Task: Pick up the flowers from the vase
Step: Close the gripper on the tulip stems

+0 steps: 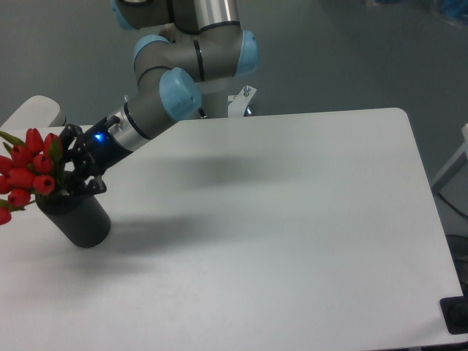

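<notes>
Gripper (75, 167) at the flowers (28, 166), just above the vase (77, 219).
Grip state unclear; a loose hold could tip the vase.

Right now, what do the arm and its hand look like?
The arm is silver-grey tubing with light blue caps at the joints and black rings between segments. Its hand is black, with two linked fingers and a small blue light glowing at its base.
</notes>
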Controlling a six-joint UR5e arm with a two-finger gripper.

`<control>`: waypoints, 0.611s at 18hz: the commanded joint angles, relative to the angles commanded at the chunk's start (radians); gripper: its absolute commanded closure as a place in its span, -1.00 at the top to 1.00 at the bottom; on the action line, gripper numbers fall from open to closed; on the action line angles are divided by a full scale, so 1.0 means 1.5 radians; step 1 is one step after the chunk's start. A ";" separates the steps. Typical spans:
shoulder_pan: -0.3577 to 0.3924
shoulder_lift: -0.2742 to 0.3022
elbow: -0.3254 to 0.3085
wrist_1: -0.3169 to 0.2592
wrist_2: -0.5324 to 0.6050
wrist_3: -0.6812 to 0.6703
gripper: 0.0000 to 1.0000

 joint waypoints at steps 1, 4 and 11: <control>0.000 0.000 0.002 0.000 0.000 0.000 -0.44; 0.000 -0.001 0.002 0.000 0.000 0.002 -0.50; 0.001 0.005 0.003 0.000 0.000 0.001 -0.66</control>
